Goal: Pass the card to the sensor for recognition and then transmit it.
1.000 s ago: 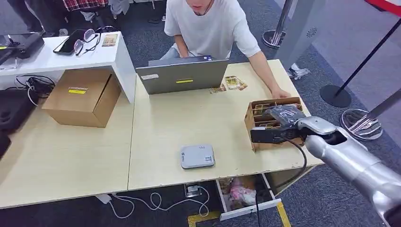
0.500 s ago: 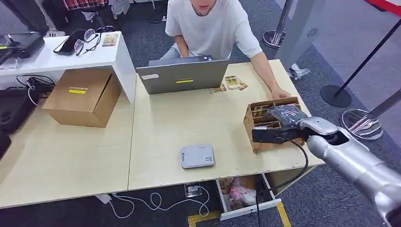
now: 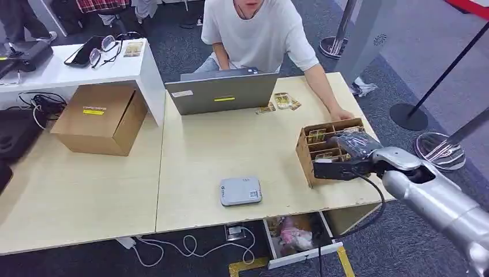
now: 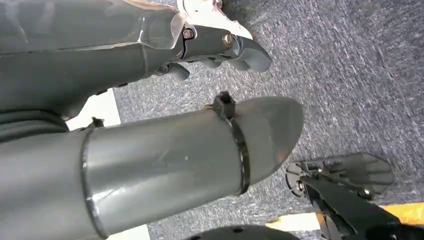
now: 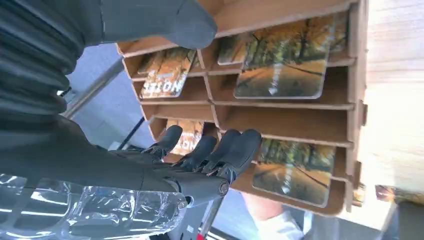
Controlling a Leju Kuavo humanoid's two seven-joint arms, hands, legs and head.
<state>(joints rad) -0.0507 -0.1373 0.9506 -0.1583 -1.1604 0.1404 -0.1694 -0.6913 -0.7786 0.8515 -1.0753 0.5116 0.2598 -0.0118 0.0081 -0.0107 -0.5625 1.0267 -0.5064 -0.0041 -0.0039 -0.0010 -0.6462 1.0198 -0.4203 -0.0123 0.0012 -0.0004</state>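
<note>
While the dark fingers [image 5: 220, 150] of the right hand [image 3: 340, 164] lie loosely curled against the lower cells of the rack [image 3: 305, 150], they hold nothing: the tips rest near a cell edge, the thumb [image 5: 170, 22] stands well apart at the top of the right wrist view, and no card is between them. The cards are in the rack at centre right of the head view; the nearest card [image 5: 292, 170] lies in the cell just beside the fingertips, another [image 5: 285, 62] sits two cells above it, toward upper right of the wrist view. To do the pick well, I judge the hand should slide the fingertips onto the face of that nearest card, bring the thumb down to its free edge, and pinch only one, drawing it straight out along the cell so the thin cardboard walls are not snagged or the rack dragged across the table [image 3: 230, 150]. The sensor [image 3: 240, 191], the grey box at lower centre of the head view, stands well apart to the left, so the card must be held firmly enough to travel there flat. A person's hand [image 3: 341, 115] rests just behind the rack; keep clear of it. The left hand [image 4: 235, 50] hangs over carpet, its fingers spread open and empty.
</note>
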